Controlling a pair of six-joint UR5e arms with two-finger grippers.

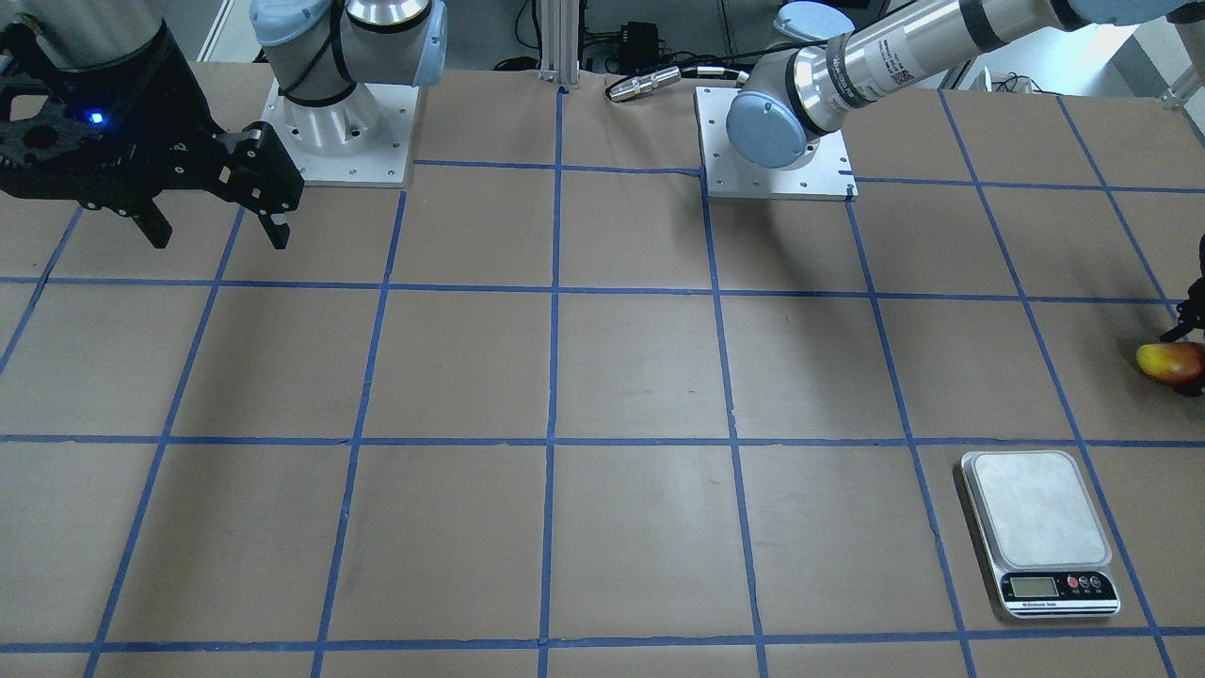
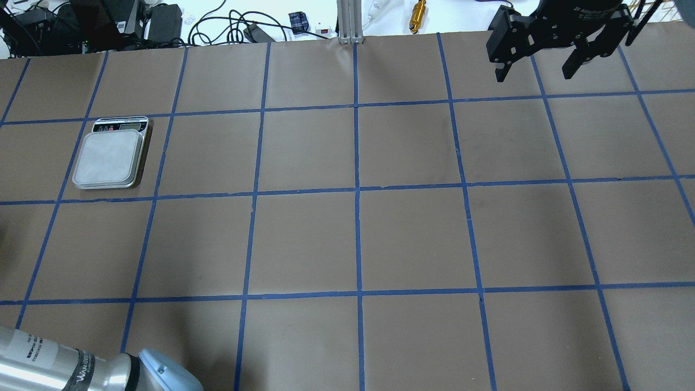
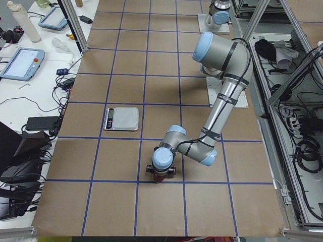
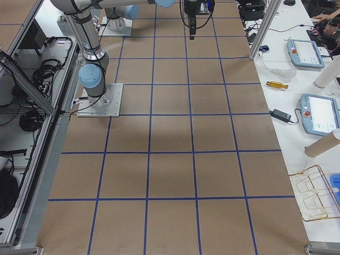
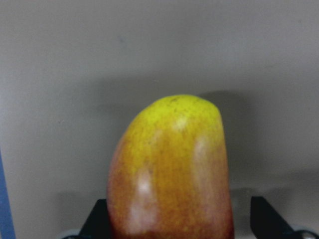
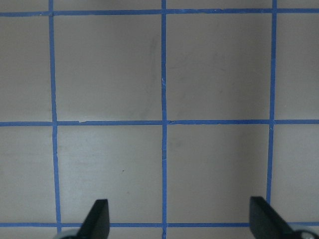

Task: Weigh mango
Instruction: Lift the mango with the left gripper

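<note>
With the mango point(image 5: 169, 164) lying on the bench point(image 1: 602, 377) between the parted fingers point(image 5: 97, 224) of the left tool point(image 5: 178, 209), well apart from the scale point(image 1: 1036, 508), and the right tool point(image 2: 533, 73) parted and idle, an off-centre squeeze could have rolled or squirted the smooth fruit away.

No legible txt. Small print under scale point(image 1: 1036, 508) display, sticker w/ code on left arm point(image 1: 885, 61), white lettering atop right gripper point(image 2: 533, 76): all too blurry.
</note>
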